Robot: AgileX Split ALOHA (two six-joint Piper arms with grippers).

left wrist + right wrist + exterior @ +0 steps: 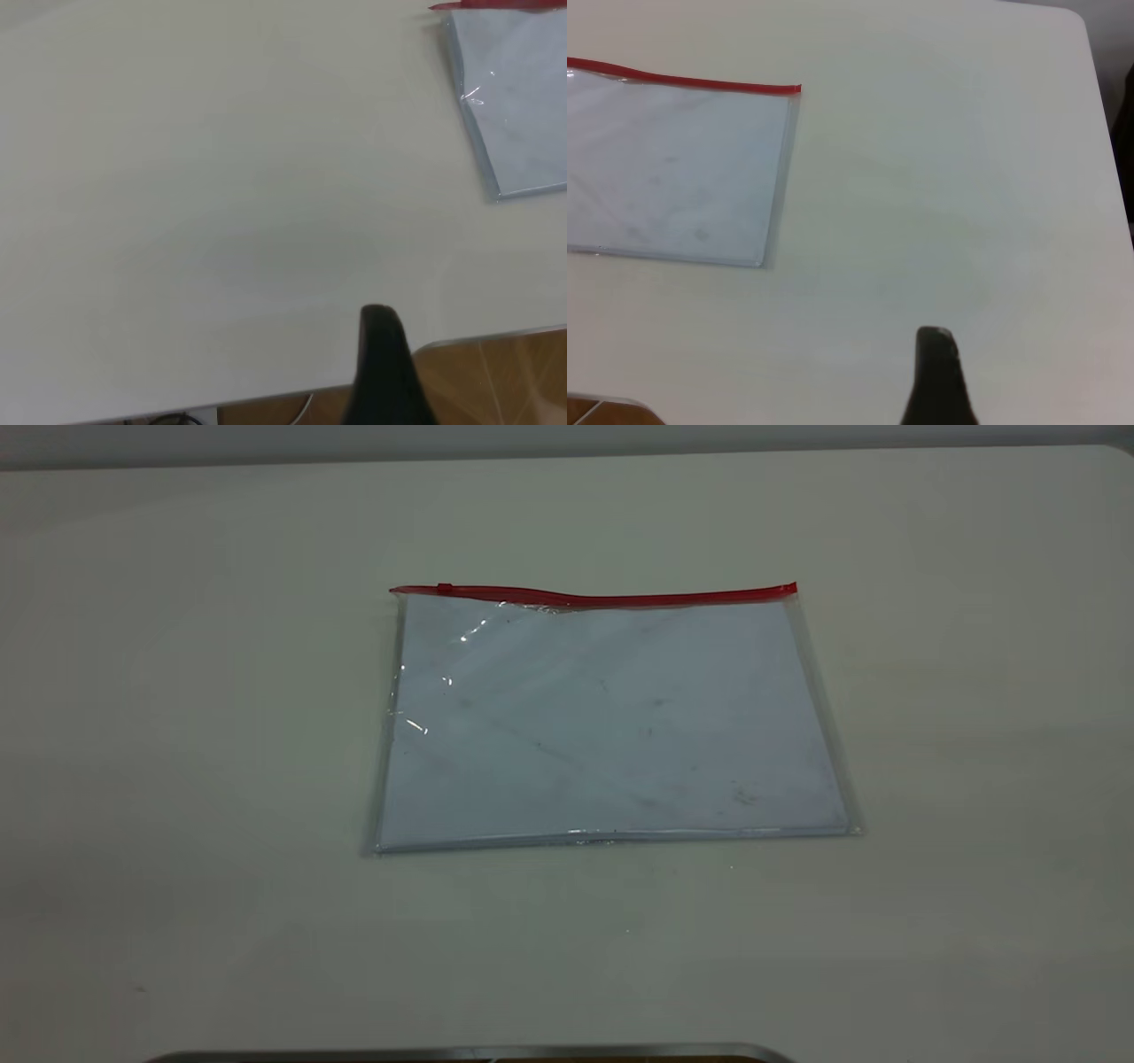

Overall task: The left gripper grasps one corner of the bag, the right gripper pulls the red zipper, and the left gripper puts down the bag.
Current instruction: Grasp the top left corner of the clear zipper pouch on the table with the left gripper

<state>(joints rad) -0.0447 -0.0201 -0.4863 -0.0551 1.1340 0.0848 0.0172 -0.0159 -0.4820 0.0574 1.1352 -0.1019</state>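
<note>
The bag (pixel 611 717) lies flat mid-table, a clear pouch with a white sheet inside. The red zipper (pixel 602 596) runs along its far edge, with the slider tab (pixel 445 588) near the left end. Neither gripper shows in the exterior view. In the left wrist view the left gripper (pixel 381 320) is one black tip over the table's near edge, far from the bag (pixel 518 97) and its red corner (pixel 447 9). In the right wrist view the right gripper (pixel 935 341) is one black tip over bare table, apart from the bag (pixel 673 168) and its red-strip corner (pixel 794 89). Both look shut and empty.
The pale table (pixel 177 779) is bare around the bag. Its near edge (pixel 478 336) shows in the left wrist view with brown floor below. Its right edge (pixel 1101 133) shows in the right wrist view. A dark rimmed shape (pixel 469 1054) lies at the exterior view's bottom.
</note>
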